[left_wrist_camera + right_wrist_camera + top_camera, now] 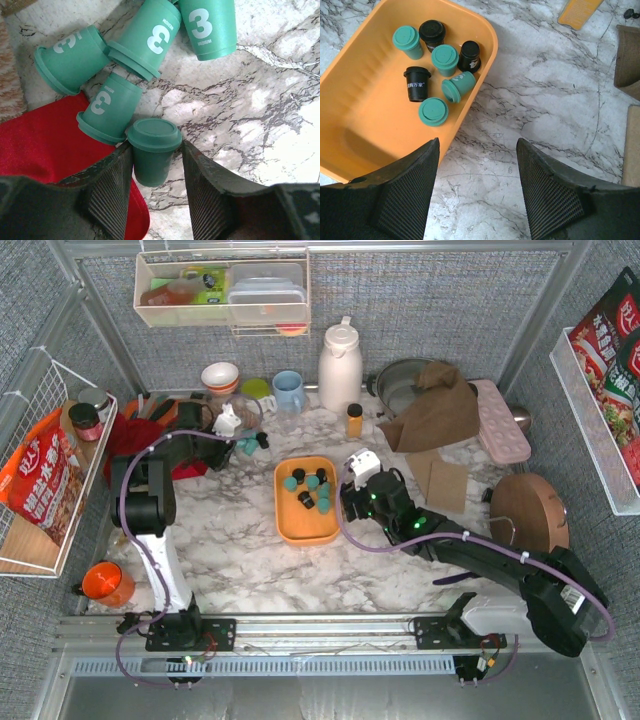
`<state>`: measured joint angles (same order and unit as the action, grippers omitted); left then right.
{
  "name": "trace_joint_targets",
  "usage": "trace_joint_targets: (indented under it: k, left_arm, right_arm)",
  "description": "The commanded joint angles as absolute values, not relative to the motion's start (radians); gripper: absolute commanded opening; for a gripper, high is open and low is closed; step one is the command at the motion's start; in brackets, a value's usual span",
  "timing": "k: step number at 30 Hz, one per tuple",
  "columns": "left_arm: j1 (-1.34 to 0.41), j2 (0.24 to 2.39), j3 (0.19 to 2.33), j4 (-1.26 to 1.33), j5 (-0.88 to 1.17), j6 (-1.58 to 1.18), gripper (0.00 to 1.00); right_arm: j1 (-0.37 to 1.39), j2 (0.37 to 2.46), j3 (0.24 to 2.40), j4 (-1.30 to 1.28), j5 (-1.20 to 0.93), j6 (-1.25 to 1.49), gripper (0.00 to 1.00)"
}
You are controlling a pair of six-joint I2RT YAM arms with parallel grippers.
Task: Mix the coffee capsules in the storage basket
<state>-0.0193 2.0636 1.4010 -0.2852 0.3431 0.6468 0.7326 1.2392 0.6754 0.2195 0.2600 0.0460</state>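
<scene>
At frame centre on the marble bench [250, 540], the orange storage basket [305, 528] holds seven coffee capsules [312, 492]. Right fingers [410, 185] spread, empty, beside its rim. Upper left, left fingers [112, 190] closely flank one teal capsule [152, 152]; grip cannot be told.

In the storage basket [288, 527] lie coffee capsules [310, 490].
</scene>
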Motion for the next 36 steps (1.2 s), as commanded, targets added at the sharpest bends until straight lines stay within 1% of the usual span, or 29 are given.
trace_joint_targets:
  k: [1,3,9,12,15,19,26,28,32,36]
  left_arm:
    - [-0.019,2.061,1.391,-0.354,0.341,0.670,0.51]
    - [-0.019,2.054,1.381,-0.352,0.343,0.671,0.48]
    - [-0.019,2.043,1.368,-0.356,0.352,0.672,0.34]
    - [-0.018,2.019,1.339,-0.334,0.353,0.665,0.30]
    - [-0.019,1.953,1.282,-0.280,0.364,0.640,0.30]
    - [-0.019,1.833,1.167,-0.120,0.415,0.570,0.30]
    - [-0.036,1.602,0.949,0.169,0.624,0.415,0.30]
    - [-0.066,1.529,0.856,0.279,0.707,0.415,0.29]
    - [-0.158,1.393,0.674,0.542,0.797,0.389,0.29]
    - [-0.260,1.311,0.600,0.667,0.830,0.370,0.29]
  right_arm:
    - [0.730,1.243,0.686,0.223,0.256,0.049,0.67]
    - [0.730,1.244,0.686,0.224,0.256,0.051,0.67]
    - [0.729,1.245,0.687,0.223,0.253,0.052,0.67]
    - [0.729,1.243,0.687,0.221,0.253,0.052,0.67]
    - [0.729,1.240,0.687,0.220,0.253,0.054,0.67]
    - [0.729,1.235,0.689,0.215,0.249,0.059,0.67]
    - [0.729,1.224,0.696,0.202,0.231,0.080,0.68]
    - [0.729,1.206,0.703,0.183,0.223,0.093,0.68]
    - [0.728,1.150,0.732,0.130,0.209,0.136,0.68]
    - [0.728,1.096,0.754,0.106,0.167,0.182,0.68]
